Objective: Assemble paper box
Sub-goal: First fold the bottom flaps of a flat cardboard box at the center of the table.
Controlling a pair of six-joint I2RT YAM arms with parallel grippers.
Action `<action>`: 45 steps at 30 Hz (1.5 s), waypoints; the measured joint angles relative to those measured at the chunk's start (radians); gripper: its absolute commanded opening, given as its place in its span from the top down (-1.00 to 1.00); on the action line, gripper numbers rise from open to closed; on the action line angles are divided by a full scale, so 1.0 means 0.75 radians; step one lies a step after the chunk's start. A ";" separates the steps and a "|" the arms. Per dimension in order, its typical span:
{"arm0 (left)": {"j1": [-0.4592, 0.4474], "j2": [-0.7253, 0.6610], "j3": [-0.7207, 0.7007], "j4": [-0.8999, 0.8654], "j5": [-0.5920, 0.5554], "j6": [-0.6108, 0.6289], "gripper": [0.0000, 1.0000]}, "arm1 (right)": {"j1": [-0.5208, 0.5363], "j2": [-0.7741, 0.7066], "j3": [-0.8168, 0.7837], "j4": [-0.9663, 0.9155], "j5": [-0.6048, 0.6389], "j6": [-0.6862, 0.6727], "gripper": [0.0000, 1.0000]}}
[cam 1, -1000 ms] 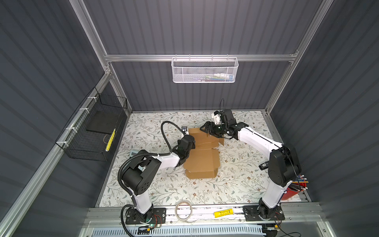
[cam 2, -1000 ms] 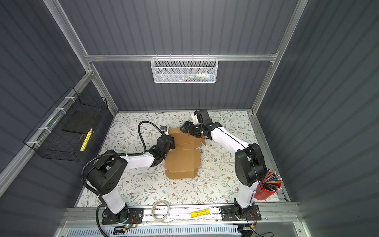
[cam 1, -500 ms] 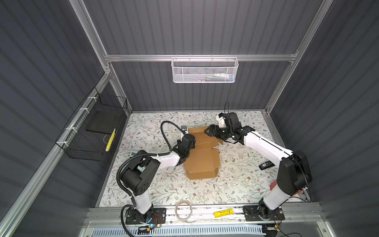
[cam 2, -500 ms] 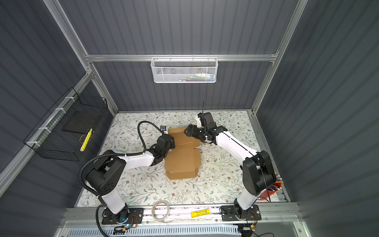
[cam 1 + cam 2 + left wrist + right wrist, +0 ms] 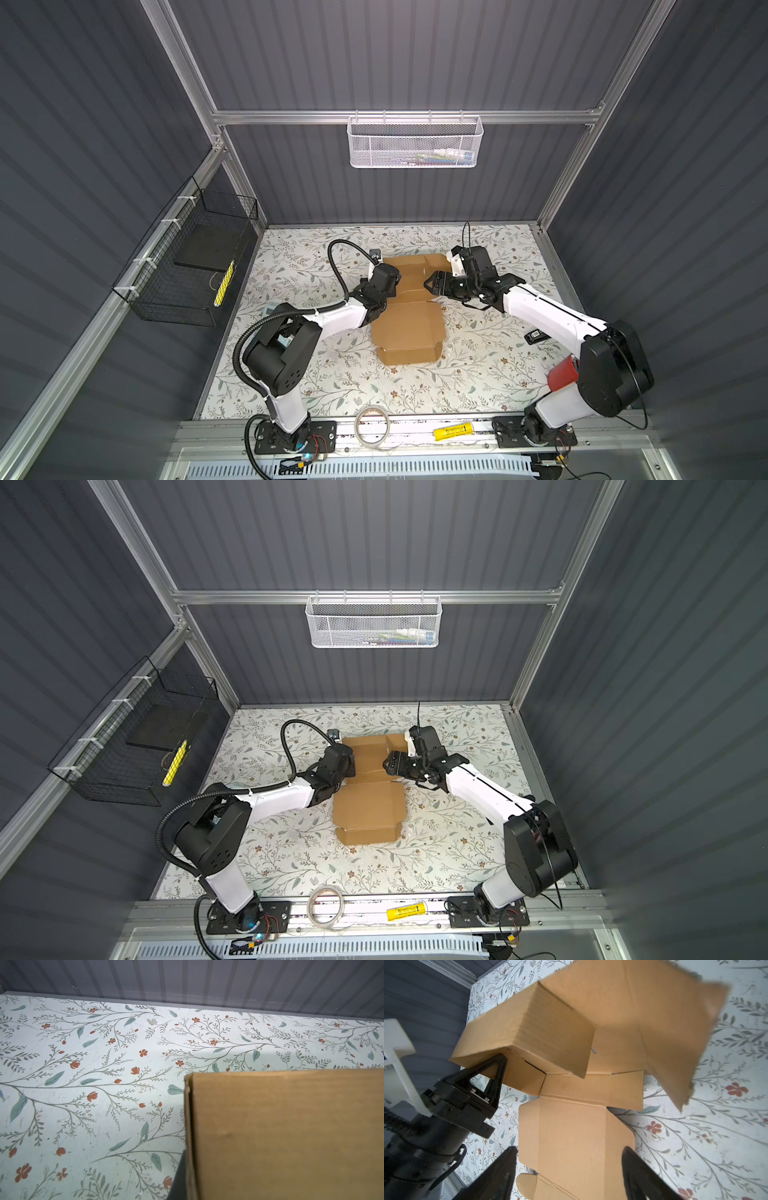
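Note:
The paper box (image 5: 409, 322) (image 5: 368, 808) is a brown cardboard die-cut sheet, partly folded, in the middle of the floral table. Its near end is folded up, and the flaps at its far end stand raised (image 5: 562, 1028). My left gripper (image 5: 387, 277) (image 5: 345, 759) is at the far left side flap. One finger (image 5: 179, 1176) lies against the flap's edge (image 5: 190, 1126), shut on it. Its fingers (image 5: 494, 1070) pinch the raised flap. My right gripper (image 5: 430, 283) (image 5: 390, 765) (image 5: 569, 1150) hangs open over the box's flat panel, holding nothing.
A tape roll (image 5: 372, 424) and a yellow tube (image 5: 453, 432) lie on the front rail. A red cup (image 5: 563, 374) and a small black device (image 5: 534, 336) are beside the right arm. A black wire basket (image 5: 191, 266) hangs on the left wall and a white mesh basket (image 5: 415, 141) on the back wall.
The right arm has swung outward to the right. Its gripper has turned to point left at the box and come slightly nearer the front, with its jaws a touch wider. The left arm has not moved.

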 measured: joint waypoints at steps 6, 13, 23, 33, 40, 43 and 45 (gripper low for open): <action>0.005 0.000 0.021 -0.083 0.008 -0.017 1.00 | -0.001 -0.005 -0.032 0.015 0.021 -0.032 -0.61; 0.006 0.001 0.068 -0.168 0.014 -0.041 1.00 | -0.001 -0.004 -0.062 0.040 0.031 -0.050 -0.61; 0.006 0.001 0.162 -0.291 0.017 -0.068 1.00 | -0.008 0.038 -0.081 0.123 0.019 -0.043 -0.63; 0.006 0.001 0.202 -0.352 0.019 -0.091 1.00 | -0.016 0.074 -0.083 0.151 0.018 -0.040 -0.63; 0.007 0.001 0.202 -0.362 0.023 -0.097 1.00 | -0.022 0.106 -0.105 0.178 0.018 -0.027 -0.63; 0.007 0.001 0.202 -0.362 0.027 -0.097 1.00 | -0.022 0.120 -0.109 0.184 0.018 -0.021 -0.63; 0.011 0.001 0.202 -0.362 0.032 -0.098 1.00 | -0.022 0.128 -0.109 0.191 0.017 -0.016 -0.63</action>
